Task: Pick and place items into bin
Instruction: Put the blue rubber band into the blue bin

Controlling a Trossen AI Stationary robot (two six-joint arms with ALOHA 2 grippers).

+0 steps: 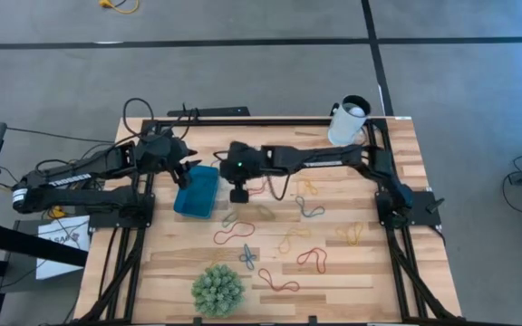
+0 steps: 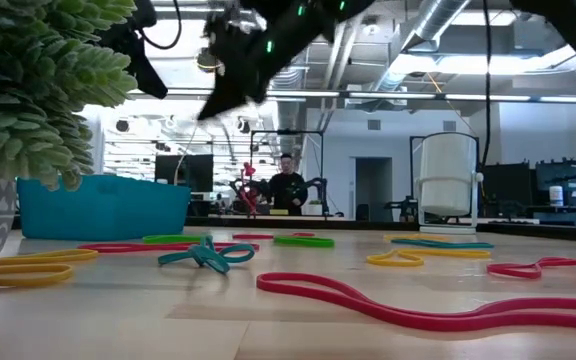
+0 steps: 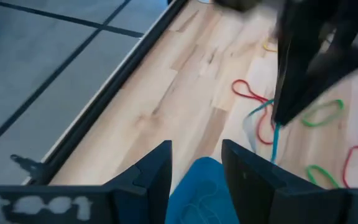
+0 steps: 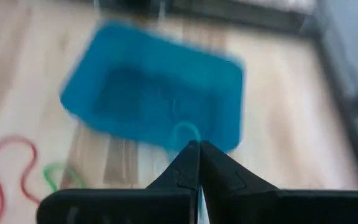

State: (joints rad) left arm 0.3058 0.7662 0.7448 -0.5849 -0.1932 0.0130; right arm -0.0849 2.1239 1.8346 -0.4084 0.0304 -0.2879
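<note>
So the right tool [image 1: 239, 194] is hanging over the counter [image 1: 379, 272] just beside the teal bin [image 1: 198, 191], on the side facing the scattered bands; its fingers are pinched together on a thin blue rubber band [image 3: 275, 134], which dangles below the tips in the left wrist view and shows as a pale blue loop right at the fingertips in the right wrist view [image 4: 185, 132]; it's lifted clear of the wood, not yet over the bin as far as I can see from above.

The left tool [image 1: 185, 170] sits at the far end of the bin, raised above it, fingers [image 3: 156, 174] apart with nothing between them; the bin's blue edge shows through the gap [image 3: 197, 186].

The bin itself lies flat on the counter toward the left side, slightly angled; whether anything is already in it is hard to say, there might be a faint loop on its floor but it's too blurry.

The rest of the bands are spread over the middle and right of the counter: a red one [image 1: 312, 260], another red one near the front edge [image 1: 279, 282], a yellow one [image 1: 351, 234], a teal knotted one [image 1: 247, 257], an orange one [image 1: 234, 234]; all well apart from the bin.

There's a green spiky ball [image 1: 217, 290] at the front edge, and a white cup [image 1: 347, 122] at the far right corner.
</note>
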